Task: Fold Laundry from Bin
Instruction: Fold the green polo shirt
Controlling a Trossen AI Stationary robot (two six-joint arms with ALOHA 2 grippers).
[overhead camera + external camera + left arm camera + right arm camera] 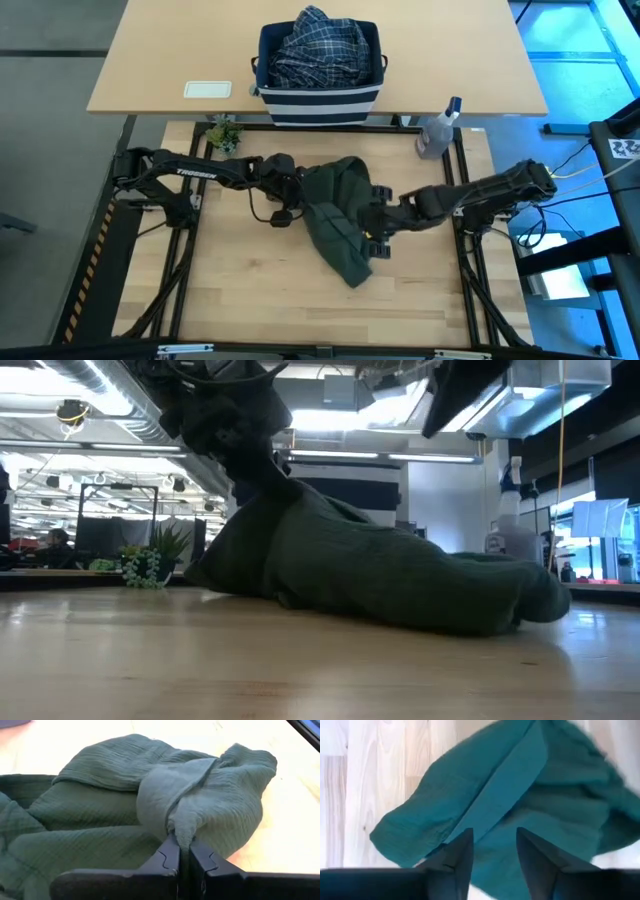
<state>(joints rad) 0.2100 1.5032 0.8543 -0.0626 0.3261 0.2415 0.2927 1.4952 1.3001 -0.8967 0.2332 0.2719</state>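
The dark olive-green garment (pixel 340 215) lies bunched in the middle of the wooden table, most of it resting on the tabletop (pixel 380 575). My left gripper (pixel 300 188) comes from the table's left and is shut on the garment's left side. My right gripper (pixel 378 222) reaches in from the right. It hovers open over the garment's right side (pixel 494 837), its fingers apart above the cloth, touching nothing. The navy striped bin (pixel 320 95) stands on the far table with the blue-and-white plaid shirt (pixel 318 45) heaped in it. My left gripper pinches a gathered bunch of the olive cloth (pixel 181 829) between its two fingers, several layers folded together. The fingers slant downward from the table's left. The pinched part is raised (pixel 240 430), and the cloth slopes down from it to the rest lying on the table.
A clear spray bottle (pixel 438 130) stands at the far right of the work table and a small green plant (pixel 225 133) at the far left. A white flat object (pixel 208 89) lies on the far table, left of the bin. Bare wood spreads toward the near edge (pixel 300 300).
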